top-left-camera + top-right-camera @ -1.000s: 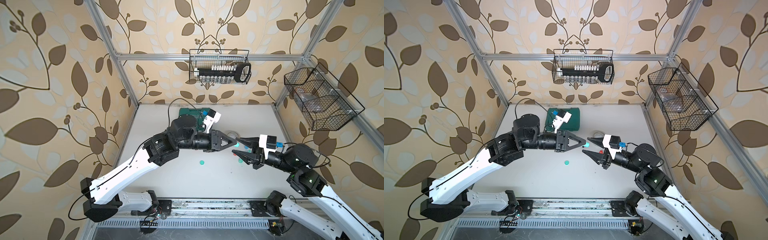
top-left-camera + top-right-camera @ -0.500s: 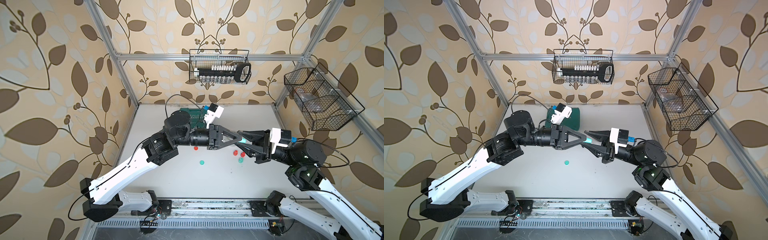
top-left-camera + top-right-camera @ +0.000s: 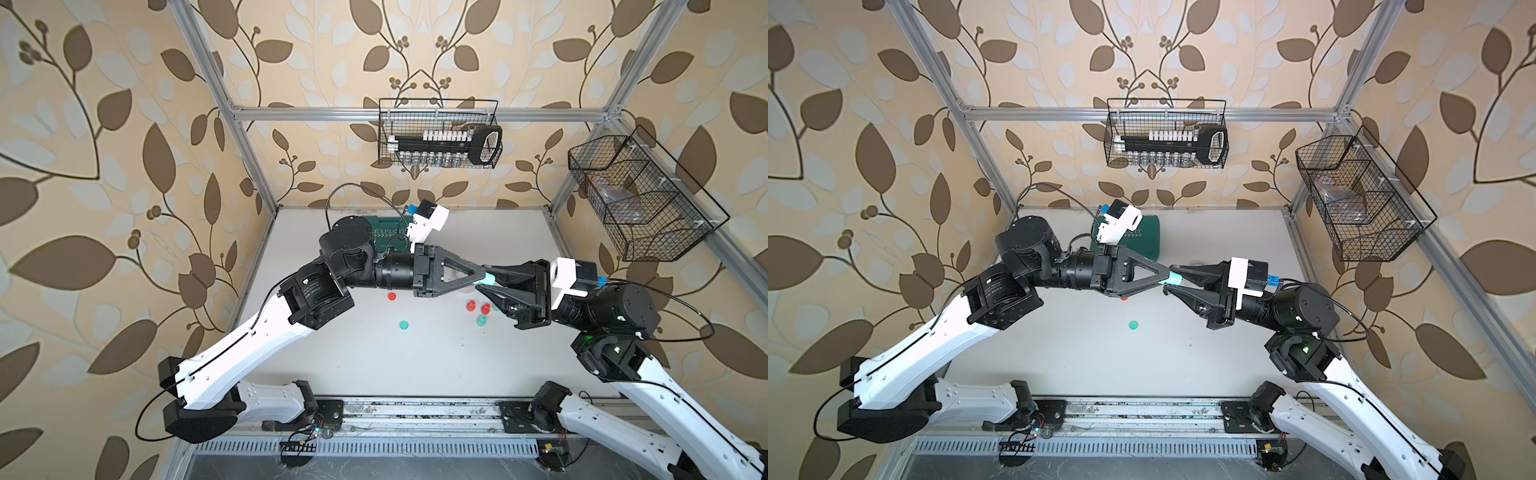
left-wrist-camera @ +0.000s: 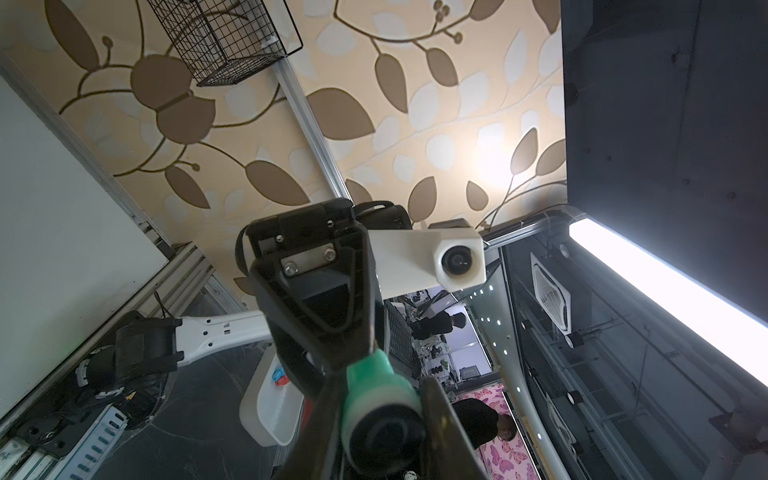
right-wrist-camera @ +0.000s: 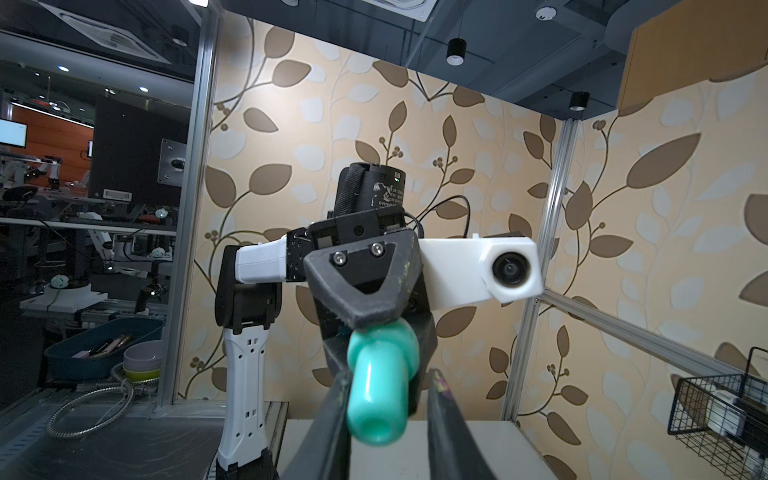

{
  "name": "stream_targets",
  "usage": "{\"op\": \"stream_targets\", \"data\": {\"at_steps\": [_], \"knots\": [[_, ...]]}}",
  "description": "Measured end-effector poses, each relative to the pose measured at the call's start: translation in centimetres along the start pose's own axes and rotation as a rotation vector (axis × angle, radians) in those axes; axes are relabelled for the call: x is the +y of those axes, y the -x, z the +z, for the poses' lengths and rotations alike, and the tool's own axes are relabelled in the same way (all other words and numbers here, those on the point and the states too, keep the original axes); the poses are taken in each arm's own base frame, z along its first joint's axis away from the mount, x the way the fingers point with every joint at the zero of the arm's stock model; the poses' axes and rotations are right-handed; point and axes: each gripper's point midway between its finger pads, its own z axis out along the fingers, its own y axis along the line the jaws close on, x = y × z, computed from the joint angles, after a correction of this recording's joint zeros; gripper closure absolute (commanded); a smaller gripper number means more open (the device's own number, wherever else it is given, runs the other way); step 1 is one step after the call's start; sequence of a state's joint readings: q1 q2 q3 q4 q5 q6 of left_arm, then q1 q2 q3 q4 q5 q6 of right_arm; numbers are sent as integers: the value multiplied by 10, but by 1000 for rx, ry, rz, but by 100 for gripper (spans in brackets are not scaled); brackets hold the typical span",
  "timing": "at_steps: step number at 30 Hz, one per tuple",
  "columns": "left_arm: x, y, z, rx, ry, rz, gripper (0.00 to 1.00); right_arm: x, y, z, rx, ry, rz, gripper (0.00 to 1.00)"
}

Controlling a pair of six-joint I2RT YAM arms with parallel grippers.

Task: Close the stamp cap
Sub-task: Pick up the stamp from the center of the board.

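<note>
Up above the white table, the two arms met nose to nose, and the little teal stamp was in the air between them. The left gripper pinched the fat end of the stamp, with its jaws narrow and tight on both sides. The right gripper had its jaws on either side of the thin handle. One side looked close and the other showed a small gap, so nobody could tell if it was really squeezing.

From the left wrist view, the fat end showed a dark round face. It was not clear if that was bare or already covered. A flat teal cap and a red cap lay apart on the table below, and a few small stamps stood near each other, under the right arm.

The stamp looked tiny, light and hard, made of smooth shiny plastic. It would probably slip or spin if squeezed on its round sides too softly. The best place to hold it seemed to be the fat ring, where the left jaws sat, because the thin handle was slippery and could twist. The cap would likely need a straight push to snap on.
</note>
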State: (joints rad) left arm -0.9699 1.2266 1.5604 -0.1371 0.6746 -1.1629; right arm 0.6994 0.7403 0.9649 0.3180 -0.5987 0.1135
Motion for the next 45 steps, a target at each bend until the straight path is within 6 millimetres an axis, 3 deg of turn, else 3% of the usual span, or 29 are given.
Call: {"op": "stream_targets", "data": {"at_steps": [8,20,24,26,31,36,45], "knots": [[1,-2,0,8,2,-4,85,5,1,2,-8,18,18,80],[0,-2,0,9,1,-3,86,4,3,3,-14,18,19,100],[1,-2,-1,8,5,1,85,5,2,3,-9,19,23,100],[3,-2,-2,4,17,7,81,4,1,3,0,16,28,100],[14,1,-11,-52,111,59,54,1,-11,5,52,-3,53,100],[40,11,-37,-175,300,111,46,-8,-27,3,126,-62,101,100],[82,26,-124,-414,720,246,40,-37,-51,-3,255,-249,229,100]]}}
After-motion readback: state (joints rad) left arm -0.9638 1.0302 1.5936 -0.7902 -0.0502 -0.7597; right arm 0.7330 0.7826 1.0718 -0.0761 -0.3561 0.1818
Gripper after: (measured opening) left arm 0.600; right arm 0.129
